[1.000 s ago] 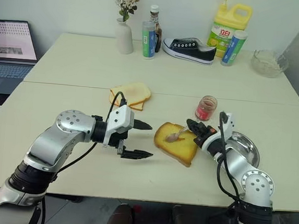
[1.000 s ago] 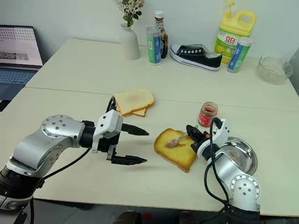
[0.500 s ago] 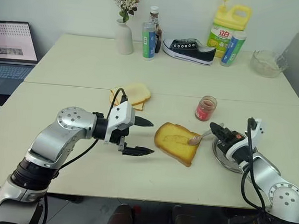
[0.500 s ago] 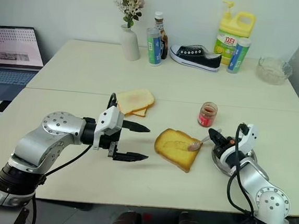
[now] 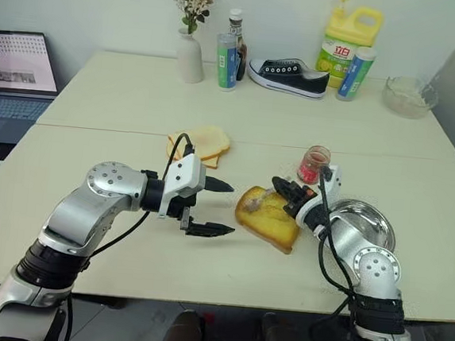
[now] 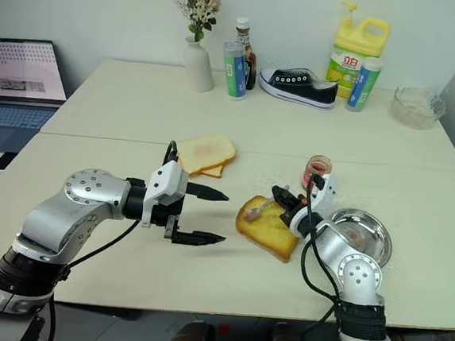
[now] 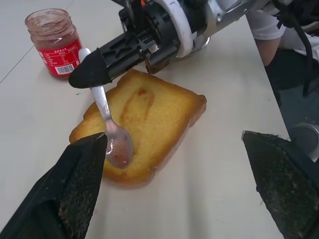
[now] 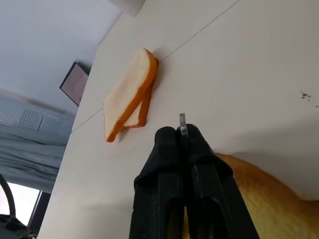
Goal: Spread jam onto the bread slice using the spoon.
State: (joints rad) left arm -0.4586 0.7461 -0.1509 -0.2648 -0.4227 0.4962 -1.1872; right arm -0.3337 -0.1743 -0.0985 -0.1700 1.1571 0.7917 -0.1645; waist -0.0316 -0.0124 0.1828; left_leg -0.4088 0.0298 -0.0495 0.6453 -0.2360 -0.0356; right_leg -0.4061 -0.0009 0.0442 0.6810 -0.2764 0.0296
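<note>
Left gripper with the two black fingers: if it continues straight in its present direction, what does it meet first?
Probably the thick golden-yellow bread slice, where the small silvery metal spoon rests; the left gripper stands open, pointing toward it. Depth is uncertain.

Laptop (image 5: 17,72) cut off by the frame's left edge

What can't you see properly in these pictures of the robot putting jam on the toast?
- Spoon: in the right wrist view the right gripper's fingers cover all but its handle tip.
- Bread slice: that view's edge cuts it off.
- Jam: how much is left in the jar cannot be told; the smeared glass hides it.
- Writing on the bottles in the head views: too small to read.
</note>
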